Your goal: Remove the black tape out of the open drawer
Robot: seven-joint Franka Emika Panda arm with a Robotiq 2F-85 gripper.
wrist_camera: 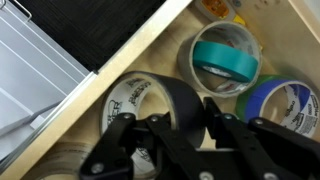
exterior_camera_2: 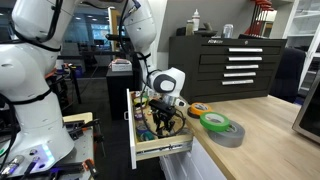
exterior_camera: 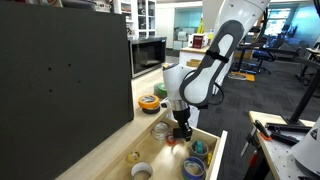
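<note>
The open drawer (wrist_camera: 110, 65) has walls of smooth pale wood; the black tape (wrist_camera: 172, 92) looks like slightly glossy plastic.

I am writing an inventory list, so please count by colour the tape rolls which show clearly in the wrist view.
black tape: 1
teal roll: 1
grey roll: 1
blue roll: 1
Total: 4 (things cut off at the picture's edges are not counted)

Both exterior views share the open drawer (exterior_camera: 221, 150) (exterior_camera_2: 165, 151); wrist looms close.
</note>
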